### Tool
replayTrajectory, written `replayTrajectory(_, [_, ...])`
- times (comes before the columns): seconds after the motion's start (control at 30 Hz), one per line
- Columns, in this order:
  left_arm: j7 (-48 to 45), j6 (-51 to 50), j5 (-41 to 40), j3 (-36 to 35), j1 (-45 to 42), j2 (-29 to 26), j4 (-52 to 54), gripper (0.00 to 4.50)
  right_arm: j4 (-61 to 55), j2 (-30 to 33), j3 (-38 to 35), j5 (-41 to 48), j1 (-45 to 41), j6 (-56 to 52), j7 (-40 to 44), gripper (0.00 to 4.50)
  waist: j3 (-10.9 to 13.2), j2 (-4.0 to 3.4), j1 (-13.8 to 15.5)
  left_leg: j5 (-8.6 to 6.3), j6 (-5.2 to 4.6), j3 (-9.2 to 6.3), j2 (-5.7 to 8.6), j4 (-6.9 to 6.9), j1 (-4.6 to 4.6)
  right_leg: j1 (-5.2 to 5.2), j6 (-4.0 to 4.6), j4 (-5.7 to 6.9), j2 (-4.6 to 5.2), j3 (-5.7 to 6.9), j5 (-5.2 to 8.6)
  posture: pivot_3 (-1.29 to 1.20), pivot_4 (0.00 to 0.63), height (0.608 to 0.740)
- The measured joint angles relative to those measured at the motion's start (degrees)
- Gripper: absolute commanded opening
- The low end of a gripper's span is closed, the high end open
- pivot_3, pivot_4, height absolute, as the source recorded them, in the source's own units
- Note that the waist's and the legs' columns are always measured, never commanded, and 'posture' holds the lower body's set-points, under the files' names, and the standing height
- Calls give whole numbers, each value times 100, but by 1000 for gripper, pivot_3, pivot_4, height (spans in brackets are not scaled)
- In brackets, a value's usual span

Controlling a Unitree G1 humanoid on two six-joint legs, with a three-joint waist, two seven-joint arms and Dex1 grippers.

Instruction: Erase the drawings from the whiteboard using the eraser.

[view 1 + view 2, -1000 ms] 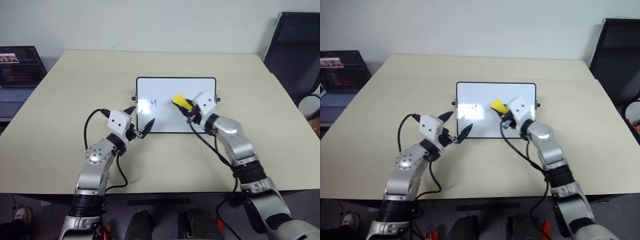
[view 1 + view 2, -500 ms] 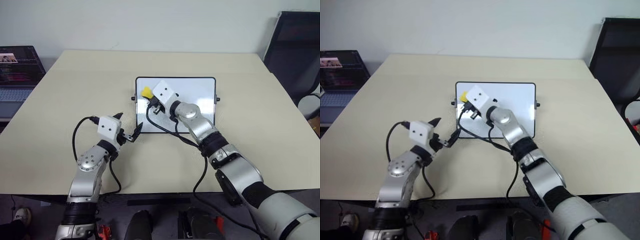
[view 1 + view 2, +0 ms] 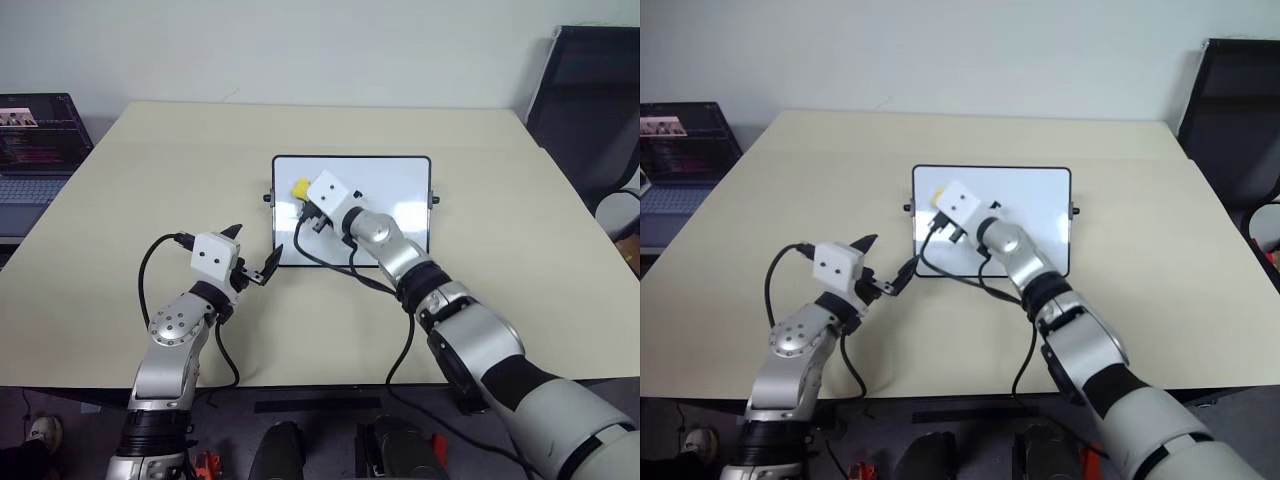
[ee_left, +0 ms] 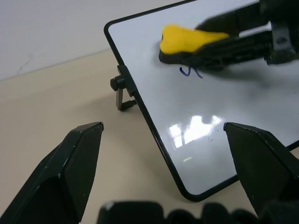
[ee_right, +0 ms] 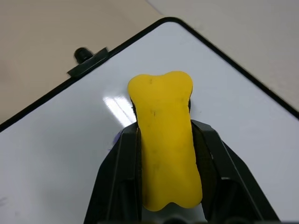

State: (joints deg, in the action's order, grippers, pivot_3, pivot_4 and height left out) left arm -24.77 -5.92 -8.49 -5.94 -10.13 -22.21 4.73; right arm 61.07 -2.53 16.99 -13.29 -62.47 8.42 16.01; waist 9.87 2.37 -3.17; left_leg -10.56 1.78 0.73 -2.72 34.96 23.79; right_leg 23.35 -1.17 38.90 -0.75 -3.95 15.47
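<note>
The whiteboard [image 3: 390, 185] stands propped at the table's middle. My right gripper [image 3: 304, 196] is shut on the yellow eraser [image 3: 298, 187] and holds it against the board's upper left area. In the left wrist view the eraser [image 4: 187, 39] sits just above one small blue mark of the drawings [image 4: 190, 72]. In the right wrist view the eraser [image 5: 163, 135] lies between my two black fingers [image 5: 117, 177]. My left gripper [image 3: 255, 248] stands open beside the board's lower left corner, holding nothing.
A laptop [image 3: 35, 140] stands off the table's left side and a black chair [image 3: 590, 100] at the right. The beige table [image 3: 150, 170] stretches wide around the board. A small black knob [image 5: 84, 55] sticks out from the board's side edge.
My right gripper carried the eraser leftward across the board, from right of the middle to the upper left. My left gripper drew a little left, away from the board's corner.
</note>
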Motion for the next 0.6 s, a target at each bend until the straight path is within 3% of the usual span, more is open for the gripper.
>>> replayTrajectory(0.27, [-82, 19, -12, 0, -6, -13, -3, 4500, -1065, 16, 643, -341, 1154, -82, 676, 1126, -5, -1, -3, 4, -4, -9, -1, 1, -24, -16, 2, 10, 0, 1, -1, 0, 150, 740])
replayTrajectory(0.4, [-90, 19, -11, 20, -38, -12, -4, 4500, -900, 91, 562, -316, 889, -164, 675, 1126, -1, -6, 32, 9, -12, -10, -1, 2, -24, -17, 12, 10, 1, 2, 2, 0, 150, 740])
replayTrajectory(0.6, [-109, 17, -10, 116, -120, -9, -24, 4500, -241, 329, -63, -120, -11, -125, -70, 1126, 1, -6, 77, 13, -17, 1, 1, 2, -17, -14, 18, 4, 6, 1, 5, 0, 150, 740])
